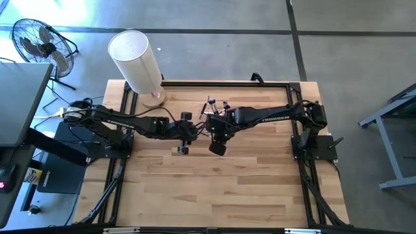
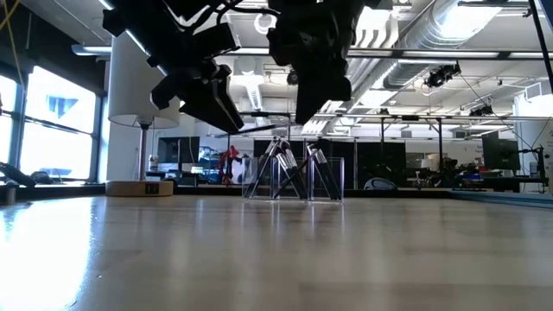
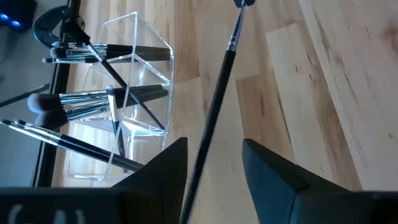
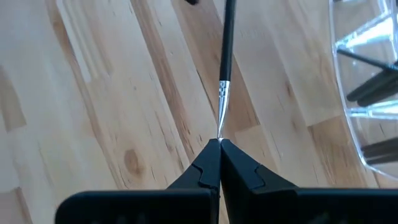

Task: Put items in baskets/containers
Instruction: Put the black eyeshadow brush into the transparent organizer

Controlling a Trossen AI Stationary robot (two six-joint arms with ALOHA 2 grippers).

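One thin dark-handled brush (image 4: pixel 226 43) with a silvery ferrule hangs in the air between my two grippers, above the table's middle. My right gripper (image 4: pixel 219 142) (image 1: pixel 211 128) is shut on its tip end. My left gripper (image 3: pixel 214 146) (image 1: pixel 187 133) is open, and the brush's handle (image 3: pixel 211 118) runs between its fingers. The clear boxy holder (image 3: pixel 124 93) (image 1: pixel 214 107) (image 2: pixel 294 177) stands on the table just beyond the grippers. Several brushes lean inside it with their ends sticking out of its top. My right gripper pinches the brush at its very tip (image 4: pixel 220 127), just past the silvery ferrule, between the free ends of its two fingers. The brush runs straight on from the fingers, lifted clear of the table. My left gripper: the handle passes close by one finger (image 3: pixel 171 168), and I cannot tell whether it touches.
A tall white cylinder (image 1: pixel 136 62) (image 2: pixel 138 78) on a wooden base stands at the table's far left corner. Bare wood spreads over the near half of the table (image 1: pixel 221 188). A dark frame runs along the table's edges, and a fan stands on the floor.
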